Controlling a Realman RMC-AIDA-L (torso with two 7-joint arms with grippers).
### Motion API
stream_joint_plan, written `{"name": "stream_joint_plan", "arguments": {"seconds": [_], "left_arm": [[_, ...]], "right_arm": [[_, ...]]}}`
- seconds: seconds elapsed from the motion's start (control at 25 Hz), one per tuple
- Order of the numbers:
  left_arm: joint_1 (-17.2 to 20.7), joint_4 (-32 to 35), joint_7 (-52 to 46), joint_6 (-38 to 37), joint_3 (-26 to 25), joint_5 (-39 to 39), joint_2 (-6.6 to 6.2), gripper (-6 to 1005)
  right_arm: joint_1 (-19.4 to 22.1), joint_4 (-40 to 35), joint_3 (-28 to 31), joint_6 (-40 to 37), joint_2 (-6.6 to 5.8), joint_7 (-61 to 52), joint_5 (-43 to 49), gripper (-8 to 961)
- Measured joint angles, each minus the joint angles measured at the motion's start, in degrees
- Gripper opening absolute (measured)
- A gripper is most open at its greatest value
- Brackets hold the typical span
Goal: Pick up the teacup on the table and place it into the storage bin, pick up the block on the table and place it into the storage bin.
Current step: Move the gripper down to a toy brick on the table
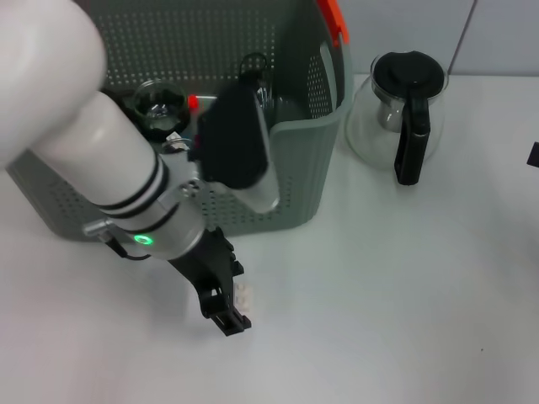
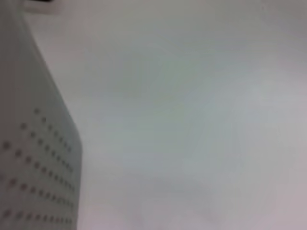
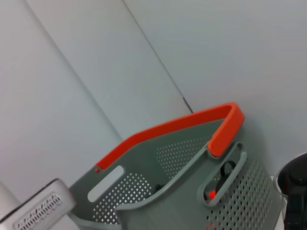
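From the head view I have the left gripper [image 1: 226, 310] down low on the counter [image 1: 404, 295], in the lower middle-left of the frame, just in front of the storage bin [image 1: 295, 168]. A small pale block [image 1: 243, 294] sits right at the black fingertips, touching or nearly touching them on their right side. The jaws are open, not closed on it, only standing beside it. The block is too small for me to read a long axis.

The teacup [image 1: 157, 107] looks to be already inside the bin, a clear glass cup in the upper left of the frame, so I judge the block to be the part of the task left. The bin lies up-frame from the gripper, its front wall close by, so any carry would be a lift and a short move away from me over that wall.

The left arm comes in from the upper left, forearm slanting down and right, wrist pitched steeply toward the counter. Its wrist view shows only bare counter and a perforated bin wall [image 2: 33, 163].

The right arm is parked off to the right, its gripper out of sight; its camera looks at the bin's orange handle [image 3: 192, 125].
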State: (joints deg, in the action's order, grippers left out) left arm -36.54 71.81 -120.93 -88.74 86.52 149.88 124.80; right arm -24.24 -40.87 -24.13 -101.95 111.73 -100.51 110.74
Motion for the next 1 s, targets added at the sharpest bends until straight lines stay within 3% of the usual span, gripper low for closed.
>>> {"name": "stream_joint_plan", "arguments": {"seconds": [0.56,1.0], "left_arm": [[-0.9,-2.7,-1.2,7.6,8.1,2.9,0.00,784],[-1.7,-5.6,-2.7,9.5,8.9,4.2,0.00,785]], "right_arm": [[0.5,0.0,0.3,0.0,-0.02,0.4,0.0,822],[0.5,0.0,0.3,0.0,-0.05,0.2,0.0,822]]}}
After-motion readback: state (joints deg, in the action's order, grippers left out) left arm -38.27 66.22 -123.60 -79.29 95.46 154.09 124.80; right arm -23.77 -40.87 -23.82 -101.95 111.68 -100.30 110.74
